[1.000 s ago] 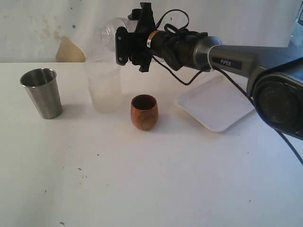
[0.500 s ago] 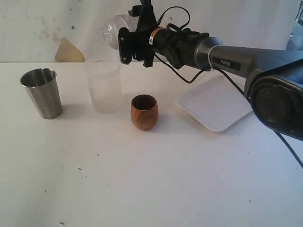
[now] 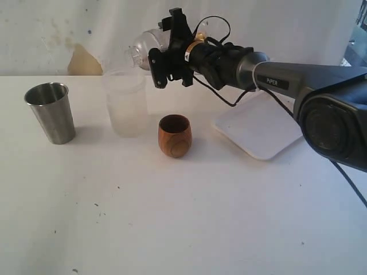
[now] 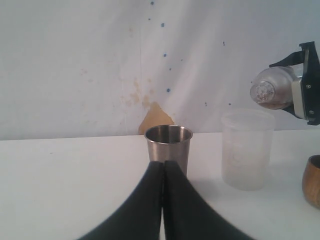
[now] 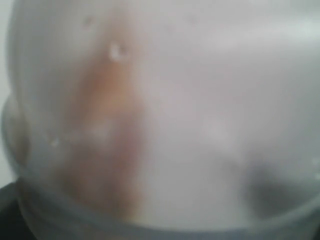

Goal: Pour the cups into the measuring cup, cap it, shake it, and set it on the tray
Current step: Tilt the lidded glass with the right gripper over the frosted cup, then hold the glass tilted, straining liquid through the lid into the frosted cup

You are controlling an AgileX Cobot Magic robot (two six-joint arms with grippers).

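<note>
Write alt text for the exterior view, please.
The right hand holds the clear measuring cup tipped sideways above a frosted plastic cup. A steel tumbler, wooden cup and white tray sit on the table.

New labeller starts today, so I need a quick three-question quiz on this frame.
1. True or false: the small rounded brown wooden cup stands off the flat white rectangular tray.
2. What does the right gripper hold? A) tapered stainless-steel tumbler B) clear transparent tumbler C) frosted white plastic cup
3. Left gripper: are the jaws open or shut?
Key: 1 true; 2 B; 3 shut.
</note>
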